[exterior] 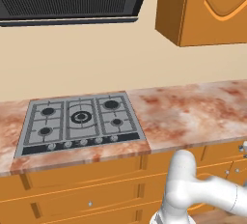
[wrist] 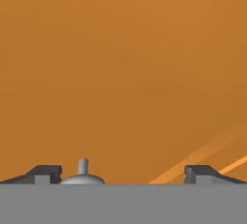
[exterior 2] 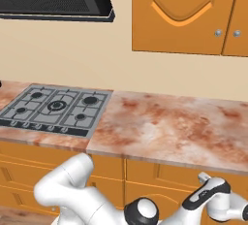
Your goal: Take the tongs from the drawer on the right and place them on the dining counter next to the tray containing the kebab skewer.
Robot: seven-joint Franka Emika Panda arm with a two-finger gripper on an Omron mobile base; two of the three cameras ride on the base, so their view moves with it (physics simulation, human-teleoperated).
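Your gripper sits close against the drawer front, jaws wide and empty, a small metal knob just inside the left fingertip. The drawer looks shut (tongs presumably inside). Beyond, the marbled countertop carries a gas hob. Opening, fetching and placing all remain.

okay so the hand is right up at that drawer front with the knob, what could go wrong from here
1. In the hand view the knob sits near the left fingertip, not centred in the open gripper; closing now might clip it or miss.
2. The fingers are very close to the drawer front; pushing further forward could ram the panel.
3. The drawer looks shut, so the tongs can't be checked yet.
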